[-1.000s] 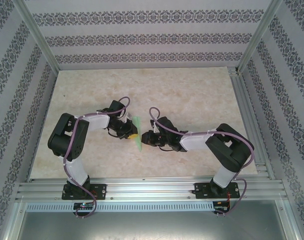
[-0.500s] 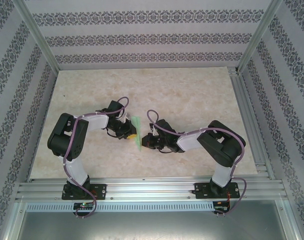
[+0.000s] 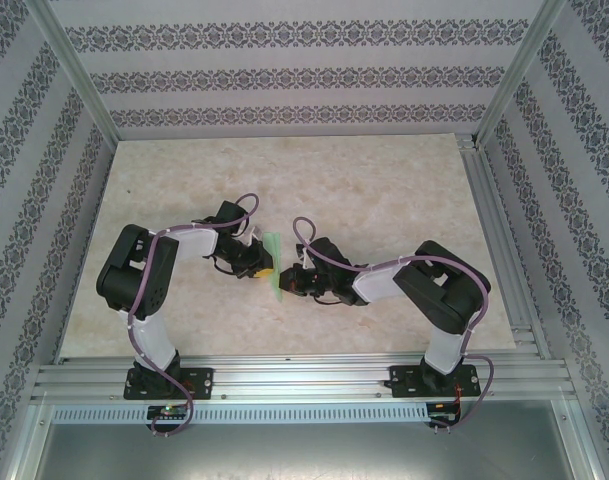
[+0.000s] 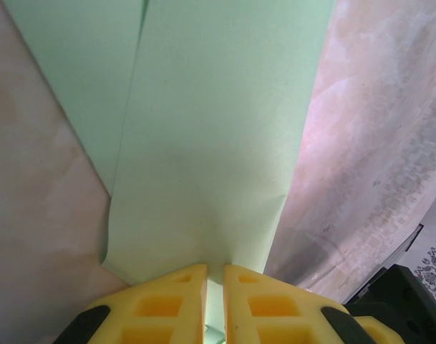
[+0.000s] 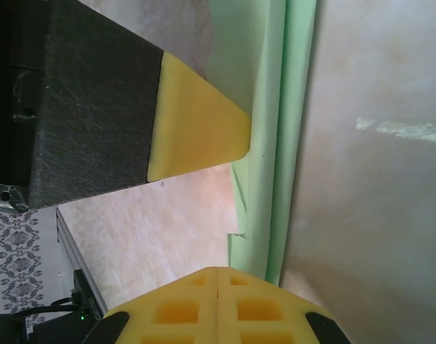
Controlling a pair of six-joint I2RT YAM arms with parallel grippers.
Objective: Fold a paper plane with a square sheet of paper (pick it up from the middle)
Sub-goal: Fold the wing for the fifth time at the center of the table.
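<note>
The paper (image 4: 218, 143) was no flat square: it showed as a narrow green strip, doubled over lengthwise, with one layer's edge running down beside the other in the left wrist view and several thin edges stacked in the right wrist view. It sat between the two grippers, somewhat nearer the table's (image 3: 384, 190) near edge than its far edge and about midway between its sides; whether it touched the table I could not tell. The left gripper (image 4: 215, 276) was clamped on the strip's long side, near its middle, the paper passing into the thin gap between its yellow pads. The right gripper (image 5: 218, 276) had its pads pressed together just at the paper's lower edge, but whether it nipped the edge or closed beside it was not clear. By my reading, the pick-up and at least one long fold were done, while no pointed nose or wings showed, so most of the shaping into a plane was left
</note>
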